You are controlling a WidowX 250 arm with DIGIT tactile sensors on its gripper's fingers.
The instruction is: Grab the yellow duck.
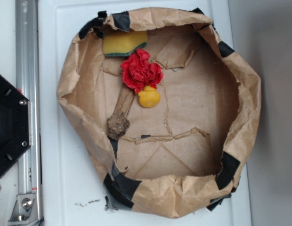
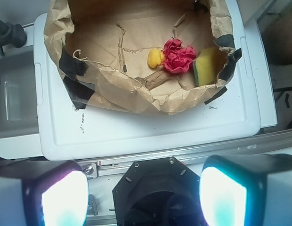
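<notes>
**Duck beside the flower: small, smooth, and easy to lose**

Duck first: the yellow duck (image 1: 149, 97) lies on the floor of the brown paper basket (image 1: 240, 80), in the half nearer the sponge, and it touches the lower edge of the red paper flower (image 1: 141, 71). In the wrist view the yellow duck (image 2: 155, 57) is at the left side of the flower (image 2: 179, 55). The yellow sponge (image 1: 125, 43) with its green layer rests against the paper wall, just behind the flower. A separate wooden stick with a rough, knobby end lies by the flower.

My hand (image 2: 143, 197) is far back from the basket, above the robot base, and its two fingers (image 2: 66, 200) stand wide apart with nothing between them.

I judge the duck to be light, hollow and a little soft, with a glossy skin that can slip out from hard pads. It is rounded, so I would close across the widest part of the body, low, and not on the head. I cannot tell which way the beak points. The side against the flower is crowded; a finger placed there may catch the petals, which look fragile, or drag the stick. I would therefore turn the fingers so that they close along the free sides. The paper floor is wrinkled and may give under pressure.
</notes>
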